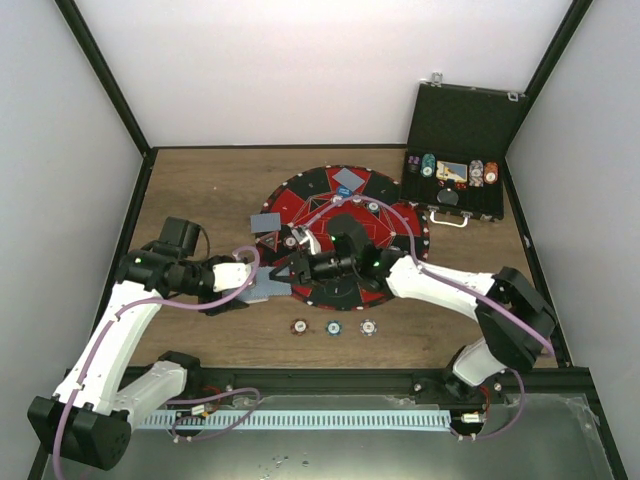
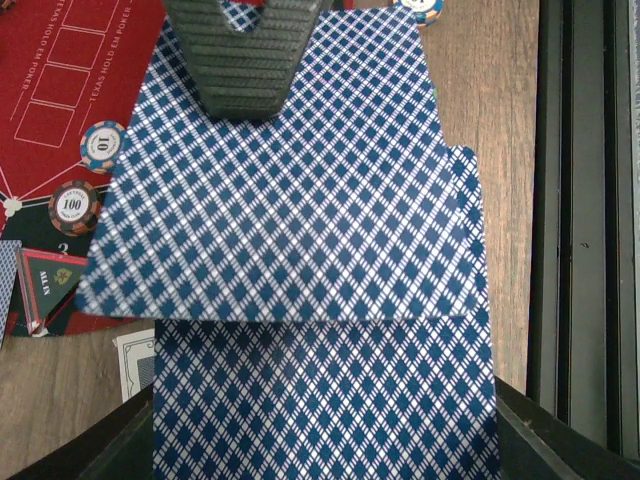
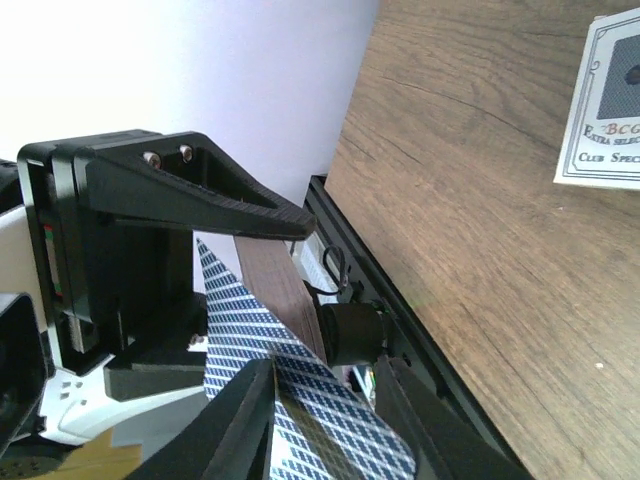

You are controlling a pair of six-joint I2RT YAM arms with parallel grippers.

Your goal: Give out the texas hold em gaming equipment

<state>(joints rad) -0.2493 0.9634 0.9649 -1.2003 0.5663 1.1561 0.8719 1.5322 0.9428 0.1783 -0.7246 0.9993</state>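
My left gripper is shut on a deck of blue-checked playing cards at the mat's near-left edge. The top card is slid forward off the deck. My right gripper reaches in from the right. One of its ridged fingers rests on that card. In the right wrist view the card runs between the parted fingers of the right gripper and leans on the left one. Several striped chips lie on the red mat. Three chips sit in a row on the wood.
The open black case with more chips stands at the back right. Single cards lie face down on the mat. A white-faced card lies on the wood. A black rail runs along the table's near edge.
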